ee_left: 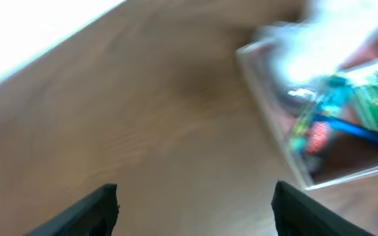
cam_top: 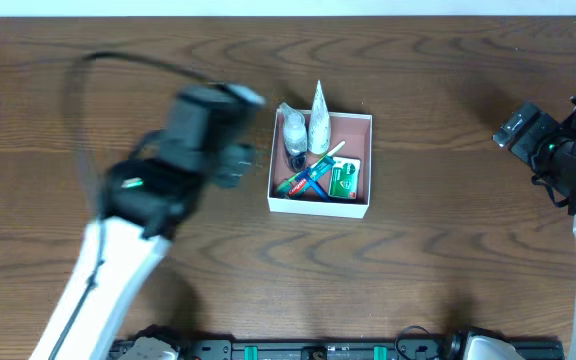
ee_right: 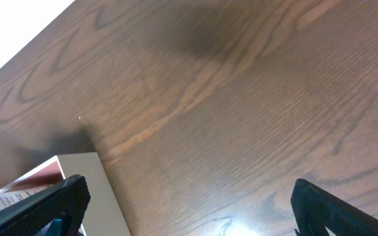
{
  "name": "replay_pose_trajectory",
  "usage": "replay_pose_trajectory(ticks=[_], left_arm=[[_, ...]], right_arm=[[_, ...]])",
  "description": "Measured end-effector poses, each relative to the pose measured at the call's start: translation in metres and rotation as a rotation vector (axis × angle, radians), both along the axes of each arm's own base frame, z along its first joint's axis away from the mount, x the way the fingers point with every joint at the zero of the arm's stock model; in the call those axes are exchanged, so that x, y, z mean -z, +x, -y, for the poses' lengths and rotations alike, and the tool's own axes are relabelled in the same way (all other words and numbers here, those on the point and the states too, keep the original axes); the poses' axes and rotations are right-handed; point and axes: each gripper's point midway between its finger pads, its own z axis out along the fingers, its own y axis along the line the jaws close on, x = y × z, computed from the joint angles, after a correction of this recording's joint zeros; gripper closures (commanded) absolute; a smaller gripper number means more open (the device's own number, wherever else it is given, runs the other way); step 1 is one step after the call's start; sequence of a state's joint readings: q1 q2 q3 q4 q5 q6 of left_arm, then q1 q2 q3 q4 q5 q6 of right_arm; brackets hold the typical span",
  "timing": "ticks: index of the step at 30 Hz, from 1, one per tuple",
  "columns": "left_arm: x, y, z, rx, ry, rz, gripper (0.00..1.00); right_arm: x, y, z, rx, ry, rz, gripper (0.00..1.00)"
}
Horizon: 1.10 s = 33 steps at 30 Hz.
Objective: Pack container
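On a dark brown wooden table (cam_top: 448, 240) with bold, wavy grain, a shallow square container (cam_top: 318, 208) is seen from overhead, placed a little above the middle of the table. Its walls are thin and white and its floor is a dusty pink-brown. Inside it, a clear bottle (cam_top: 294, 130) and a white tapered tube (cam_top: 318, 120) are packed along the far side. A green packet (cam_top: 344, 180) is laid flat at the near right, and thin blue and green sticks (cam_top: 308, 180) are crossed beside it.

The table is lit evenly, with a soft sheen on the wood. A pale strip (cam_top: 288, 7) is visible beyond the far edge, and a dark rail (cam_top: 318, 351) with green fittings is fixed along the near edge.

The left arm (cam_top: 158, 190) is smeared by blur, and its end is seen just left of the container, not touching it. In the left wrist view, the left claw (ee_left: 195, 193) is held wide apart over bare wood with nothing between its fingers. The container is shown blurred to its upper right.

The right arm (cam_top: 568, 150) is parked at the right edge, well apart from the container. The right claw (ee_right: 189, 193) is likewise spread wide and empty above the table, with one white corner of the container seen at lower left.
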<state>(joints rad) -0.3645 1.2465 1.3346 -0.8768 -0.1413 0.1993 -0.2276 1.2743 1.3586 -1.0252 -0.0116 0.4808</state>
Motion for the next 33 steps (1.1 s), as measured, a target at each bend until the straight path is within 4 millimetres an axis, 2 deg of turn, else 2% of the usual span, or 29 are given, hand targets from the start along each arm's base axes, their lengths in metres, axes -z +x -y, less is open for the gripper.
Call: replay_pose_trajectory(ticks=[2,4,6,9,13,33], left_arm=[[-0.001,-0.007,-0.035,-0.139,-0.019,-0.018,0.02],[0.001,-0.015,-0.065,-0.272,-0.037,-0.042,0.02],[0.005,-0.022,-0.087,-0.366,-0.049,-0.070,0.02],[0.008,-0.027,-0.107,-0.453,-0.060,-0.091,0.02],[0.008,-0.028,-0.115,-0.488,-0.069,-0.090,0.02],[0.008,-0.027,-0.115,-0.500,-0.080,-0.084,0.02]], right_arm=[[0.000,0.000,0.000,0.000,0.000,0.000,0.01],[0.000,0.000,0.000,0.000,0.000,-0.001,0.01],[0.000,0.000,0.000,0.000,0.000,-0.001,0.01],[0.000,0.000,0.000,0.000,0.000,0.000,0.01],[0.000,0.000,0.000,0.000,0.000,-0.001,0.01],[-0.002,-0.001,-0.004,-0.011,-0.003,0.004,0.01]])
